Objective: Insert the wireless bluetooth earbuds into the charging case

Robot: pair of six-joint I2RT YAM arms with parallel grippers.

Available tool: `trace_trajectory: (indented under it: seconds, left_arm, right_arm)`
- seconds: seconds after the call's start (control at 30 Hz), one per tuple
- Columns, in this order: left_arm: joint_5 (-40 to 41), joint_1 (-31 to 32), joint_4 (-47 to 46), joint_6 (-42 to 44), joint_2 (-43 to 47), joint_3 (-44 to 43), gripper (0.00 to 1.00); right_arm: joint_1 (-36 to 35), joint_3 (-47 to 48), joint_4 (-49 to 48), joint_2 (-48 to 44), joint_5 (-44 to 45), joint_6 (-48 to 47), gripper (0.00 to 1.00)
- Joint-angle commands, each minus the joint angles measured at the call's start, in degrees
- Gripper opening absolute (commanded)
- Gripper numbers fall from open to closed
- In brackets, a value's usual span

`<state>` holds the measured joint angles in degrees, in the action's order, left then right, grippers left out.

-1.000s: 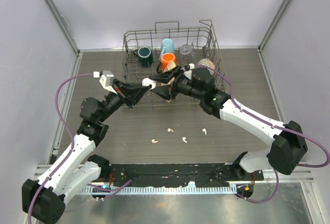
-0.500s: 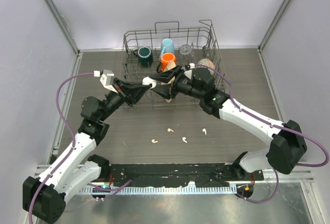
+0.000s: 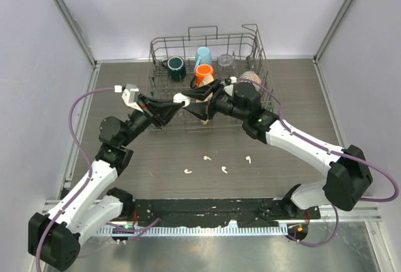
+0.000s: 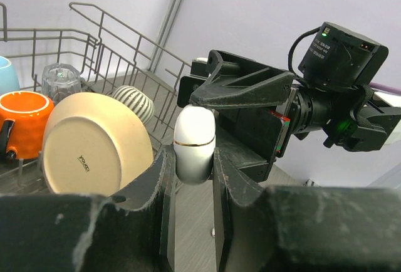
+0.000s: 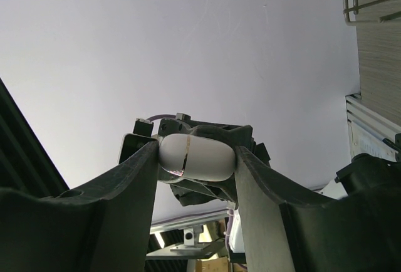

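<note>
A small white charging case [image 3: 181, 100] with a thin gold seam hangs in the air just in front of the dish rack, closed as far as I can see. My left gripper [image 3: 178, 103] is shut on its lower end, and the case [image 4: 194, 141] stands upright between the dark fingers [image 4: 164, 178]. My right gripper [image 3: 188, 98] comes in from the opposite side and is shut across the case [image 5: 196, 158]. Several tiny cream earbuds lie loose on the dark table below, among them one [image 3: 206, 157], another [image 3: 187, 172] and a third [image 3: 224, 170].
A wire dish rack [image 3: 156, 51] stands at the back. It holds a green mug [image 3: 176, 67], a blue cup [image 3: 202, 56], an orange mug [image 3: 203, 73], a clear glass [image 3: 226, 64] and a cream bowl [image 4: 94, 143]. Grey walls close in both sides.
Both grippers and the case between them have crept very slightly toward the rack. The earbuds on the table have not moved.
</note>
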<state>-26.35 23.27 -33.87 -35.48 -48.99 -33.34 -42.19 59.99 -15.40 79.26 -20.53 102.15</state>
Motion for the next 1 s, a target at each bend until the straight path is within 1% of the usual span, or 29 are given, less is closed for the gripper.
trace_trajectory:
  seconds: [0.0, 0.03, 0.07, 0.13, 0.3, 0.43, 0.53, 0.57, 0.63, 0.73, 0.77, 0.83, 0.87, 0.9, 0.93, 0.97]
  left_arm:
    - [-2.22, 0.73, -2.34, -0.90, 0.04, 0.29, 0.25]
    - [-2.30, 0.73, -2.60, -0.90, 0.12, 0.38, 0.26]
    - [-2.30, 0.64, -2.87, -0.90, 0.13, 0.47, 0.30]
    - [-2.39, 0.73, -3.05, -0.90, -0.14, 0.47, 0.31]
    - [-3.09, 0.64, -4.10, -1.08, -0.84, 0.47, 0.39]
    - [-3.36, 0.73, -5.85, -1.43, -1.37, 0.56, 0.40]
    - [-3.80, 0.73, -6.03, -1.60, -1.98, 0.30, 0.40]
    - [-3.80, 0.64, -5.95, -1.61, -2.07, 0.21, 0.37]
    - [-3.80, 0.64, -5.95, -1.61, -2.16, 0.21, 0.35]
    - [-3.80, 0.64, -5.95, -1.69, -1.99, 0.38, 0.24]
    - [-3.71, 0.64, -5.77, -1.61, -1.98, 0.47, 0.16]
    - [-2.75, 0.64, -5.68, -1.43, -1.37, 0.91, 0.08]
    - [-1.96, 0.73, -5.68, -1.34, -1.02, 1.17, 0.00]
    - [-2.04, 0.73, -6.21, -1.08, -0.67, 1.44, 0.00]
    - [-2.04, 0.73, -6.99, -0.73, -0.58, 1.79, 0.00]
    - [-1.95, 0.64, -7.52, -0.90, -0.40, 2.05, 0.00]
  right_arm:
    - [-1.40, 1.18, -3.50, -0.78, -2.67, -0.98, 0.01]
    - [-1.49, 1.27, -3.24, -0.95, -2.58, -1.25, 0.01]
    - [-1.57, 1.27, -2.97, -1.13, -2.15, -1.34, 0.01]
    - [-1.66, 0.84, -2.97, -1.39, -1.88, -1.16, 0.01]
    - [-1.66, 0.75, -3.32, -1.13, -2.23, -1.07, 0.01]
    - [-1.66, 1.01, -3.76, -0.60, -3.19, -0.81, 0.01]
    - [-1.66, 0.83, -4.02, -0.60, -3.28, -0.46, 0.01]
    - [-1.66, 0.66, -4.37, -0.60, -3.28, -0.37, 0.01]
    - [-1.66, 0.40, -4.55, -0.60, -3.37, -0.28, 0.01]
    - [-1.66, 0.13, -4.90, -0.52, -3.37, -0.02, 0.01]
    - [-1.75, 0.04, -4.99, -0.51, -3.37, 0.07, 0.01]
    - [-1.66, -0.39, -5.34, -0.60, -3.28, 0.24, 0.01]
    - [-1.66, -0.48, -5.52, -0.69, -3.37, 0.24, 0.01]
    - [-1.66, -1.01, -5.78, -0.60, -3.28, 0.24, 0.05]
    - [-1.66, -1.36, -6.83, -0.78, -3.37, -0.02, 0.12]
    - [-1.40, -1.62, -7.01, -1.13, -3.46, -0.63, 0.23]
